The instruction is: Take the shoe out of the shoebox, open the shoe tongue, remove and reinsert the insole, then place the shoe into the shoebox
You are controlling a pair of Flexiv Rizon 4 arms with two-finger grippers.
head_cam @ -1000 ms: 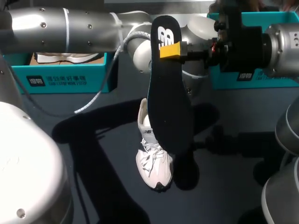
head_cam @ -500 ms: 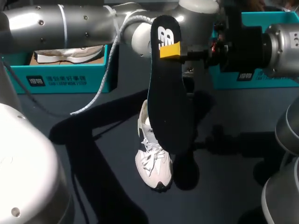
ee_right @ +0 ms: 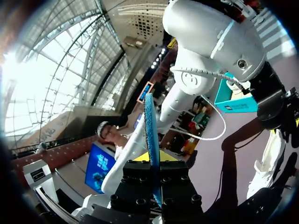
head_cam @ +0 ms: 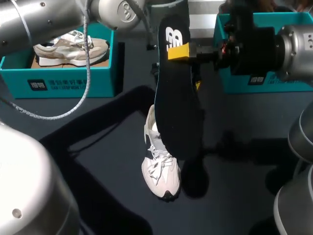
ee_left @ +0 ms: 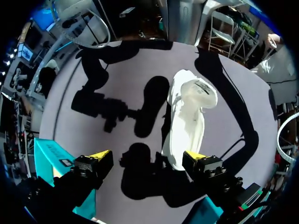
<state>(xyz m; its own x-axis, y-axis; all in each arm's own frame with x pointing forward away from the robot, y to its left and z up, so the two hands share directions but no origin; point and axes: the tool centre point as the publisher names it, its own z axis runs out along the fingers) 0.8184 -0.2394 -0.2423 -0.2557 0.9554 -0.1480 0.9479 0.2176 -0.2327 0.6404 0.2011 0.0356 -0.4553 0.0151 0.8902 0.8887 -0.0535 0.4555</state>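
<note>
The right pincer (head_cam: 177,52) is clenched on a black insole (head_cam: 178,107), held up over the dark counter (head_cam: 88,161). A white shoe (head_cam: 160,171) lies on the counter beneath it. The left pincer (ee_left: 147,157) hangs released above the shoe.

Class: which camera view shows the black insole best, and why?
Head view: the insole shows its whole face, pinched by the right claw. The right wrist view shows only its thin edge; the left wrist view misses it.
</note>
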